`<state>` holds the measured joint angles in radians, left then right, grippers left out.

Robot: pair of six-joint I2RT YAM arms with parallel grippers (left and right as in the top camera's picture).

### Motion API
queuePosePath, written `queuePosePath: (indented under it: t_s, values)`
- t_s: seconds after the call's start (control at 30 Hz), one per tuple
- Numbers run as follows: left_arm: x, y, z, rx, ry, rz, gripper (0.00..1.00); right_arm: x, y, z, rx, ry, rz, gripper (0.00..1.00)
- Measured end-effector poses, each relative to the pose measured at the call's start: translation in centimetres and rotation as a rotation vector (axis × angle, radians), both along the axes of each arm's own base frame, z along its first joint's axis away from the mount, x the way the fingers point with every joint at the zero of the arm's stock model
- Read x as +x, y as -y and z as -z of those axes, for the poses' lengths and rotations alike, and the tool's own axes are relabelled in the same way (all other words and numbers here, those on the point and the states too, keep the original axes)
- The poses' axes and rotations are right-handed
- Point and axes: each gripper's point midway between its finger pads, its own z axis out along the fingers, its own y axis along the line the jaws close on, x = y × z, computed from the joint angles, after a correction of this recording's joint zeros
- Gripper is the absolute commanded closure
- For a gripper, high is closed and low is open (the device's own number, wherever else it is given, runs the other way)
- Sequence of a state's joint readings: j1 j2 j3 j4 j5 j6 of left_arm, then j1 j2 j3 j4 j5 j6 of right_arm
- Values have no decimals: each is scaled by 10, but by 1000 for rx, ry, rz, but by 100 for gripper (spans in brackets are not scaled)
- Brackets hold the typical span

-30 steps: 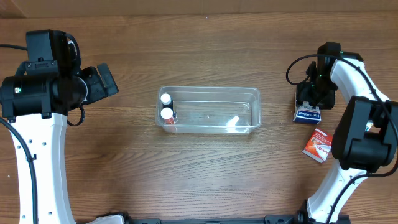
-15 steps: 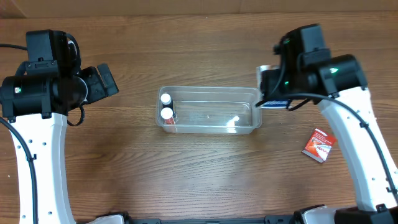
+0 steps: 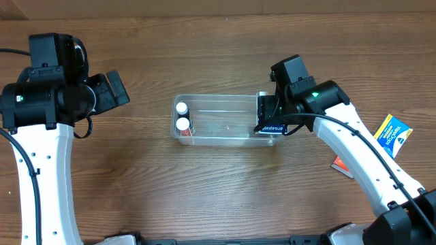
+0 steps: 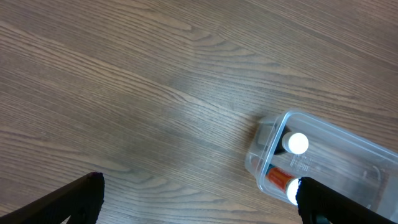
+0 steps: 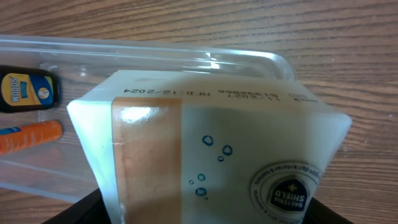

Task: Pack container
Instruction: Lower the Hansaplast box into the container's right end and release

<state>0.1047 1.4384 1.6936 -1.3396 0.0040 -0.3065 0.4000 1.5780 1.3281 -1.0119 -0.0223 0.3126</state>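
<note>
We read step as placing: right gripper (image 3: 270,114) clenched on white box (image 5: 211,155), seemingly above container (image 3: 225,109) right end. Next: lower, release. Left gripper (image 4: 199,208) spread, empty.

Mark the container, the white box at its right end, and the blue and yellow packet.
container (image 3: 225,122), overhead view, bare floor in its middle.
white box (image 5: 211,149), right wrist view, centre of its facing side.
blue and yellow packet (image 3: 394,134), overhead view, middle of its top face.
</note>
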Motion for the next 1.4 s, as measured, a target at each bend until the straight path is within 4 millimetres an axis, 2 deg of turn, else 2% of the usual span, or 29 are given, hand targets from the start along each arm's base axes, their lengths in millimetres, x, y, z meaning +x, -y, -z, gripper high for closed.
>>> queuePosePath:
  t_s: [0.23,0.37,0.53,0.6,0.67,0.87,0.97,1.03,1.07,1.1,1.13,1.17,1.2,1.27,1.3,1.33,1.37,1.4]
  values:
    - [0,0,0,0,0,0,0,4,-2,14,-8,-20,0,31]
    - [0,0,0,0,0,0,0,8,-4,41,-29,-75,-1,31]
    - [0,0,0,1,0,0,0,10,-5,60,-45,-115,0,29]
    - [0,0,0,1,0,0,0,11,-5,63,-46,-120,0,17]
    - [0,0,0,0,0,0,0,13,-7,63,-41,-114,-5,0]
    - [0,0,0,1,0,0,0,14,-6,63,-48,-107,-3,0]
    - [0,0,0,0,0,0,0,9,2,61,-86,-128,6,0]
    - [-1,0,0,1,-3,3,0,9,9,47,-123,-113,20,0]
    - [-2,0,1,2,-7,3,0,13,15,32,-144,-79,38,0]
    - [-2,0,1,3,-10,6,0,21,24,4,-162,-13,75,0]
    - [-2,0,1,4,-12,9,0,26,31,-15,-163,32,103,0]
    - [-3,0,2,6,-15,13,0,36,50,-58,-155,139,173,0]
    - [-3,0,2,6,-15,14,0,41,69,-88,-142,214,236,0]
    - [-3,0,2,8,-16,16,0,40,123,-137,-127,331,404,0]
    - [-3,0,2,7,-16,16,0,33,153,-150,-134,358,499,0]
    - [-3,0,2,8,-15,16,0,22,192,-159,-151,365,620,0]
    - [-3,0,2,8,-15,17,0,11,226,-158,-168,346,724,0]
    - [-3,0,1,8,-15,17,0,0,263,-148,-184,297,840,0]
